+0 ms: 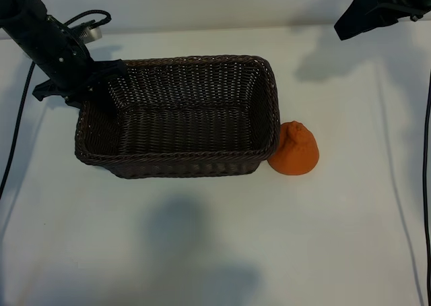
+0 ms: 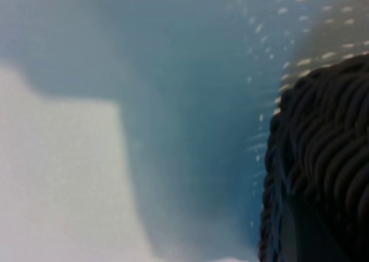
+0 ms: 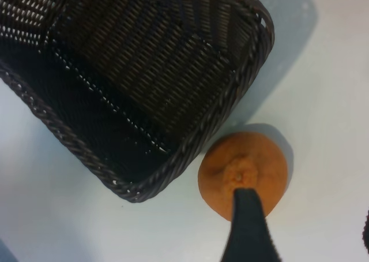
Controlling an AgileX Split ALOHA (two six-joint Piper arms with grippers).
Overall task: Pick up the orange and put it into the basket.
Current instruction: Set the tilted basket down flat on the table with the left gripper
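Orange (image 1: 294,149) upright beside basket (image 1: 178,159) — knob up, touching rim.

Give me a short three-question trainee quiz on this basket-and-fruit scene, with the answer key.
1. True or false: the matte, cone-shaped orange fruit with a knobbly top already lies inside the dark brown rectangular woven wicker basket.
2. Multiple choice: in the exterior view, where is the left claw?
A. hovering over the orange
B. at the basket's left end, at its rim
C. parked at the view's top right corner
3. Fill in: the orange sits on the white table, beside the basket's ______ corner in the exterior view.

Key:
1. False; it sits outside, against the basket's wall.
2. B
3. Lower right
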